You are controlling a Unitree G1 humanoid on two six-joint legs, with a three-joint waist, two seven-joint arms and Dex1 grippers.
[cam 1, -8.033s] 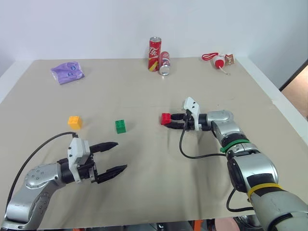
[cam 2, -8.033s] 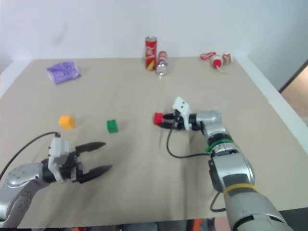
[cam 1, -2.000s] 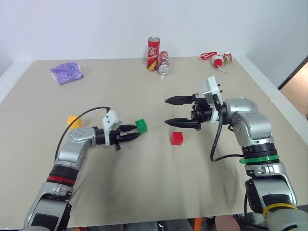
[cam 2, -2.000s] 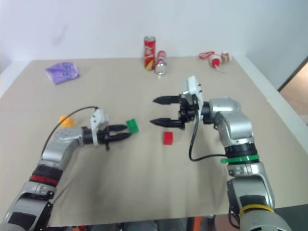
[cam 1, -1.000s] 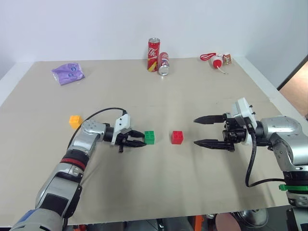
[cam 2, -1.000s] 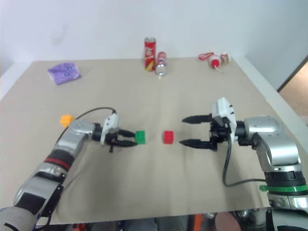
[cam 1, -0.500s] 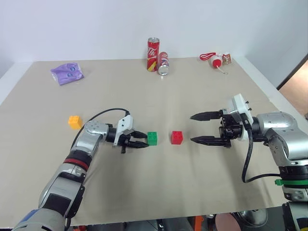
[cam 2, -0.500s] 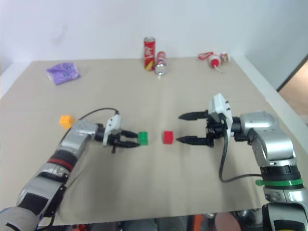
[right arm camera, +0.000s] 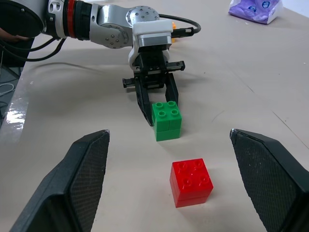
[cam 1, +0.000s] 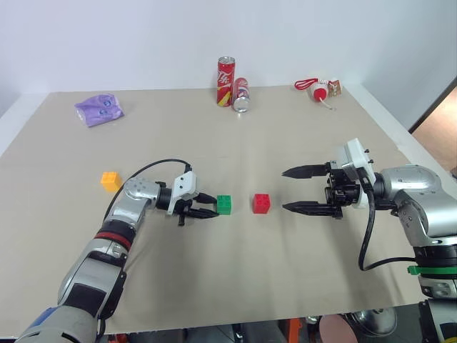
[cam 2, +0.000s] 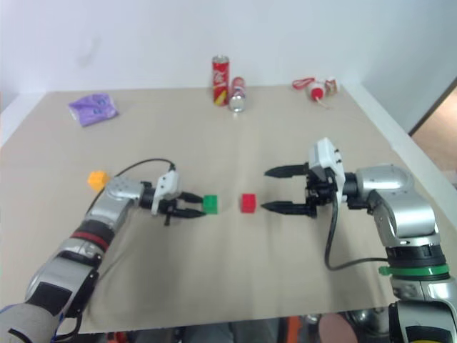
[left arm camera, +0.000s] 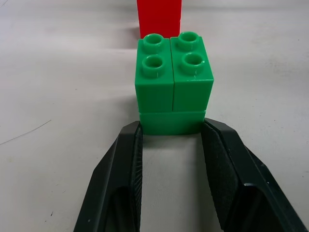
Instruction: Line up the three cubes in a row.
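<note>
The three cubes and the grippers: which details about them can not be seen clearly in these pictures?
- Orange-yellow cube: too small in the eye views to make out its studs.
- Red cube: in the left wrist view its top is cut off by the edge and its base is hidden by the green cube.
- Left gripper: in the eye views, too small to tell whether it grips the green cube.

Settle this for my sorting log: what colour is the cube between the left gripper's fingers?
Green, clearest in the left wrist view.
</note>
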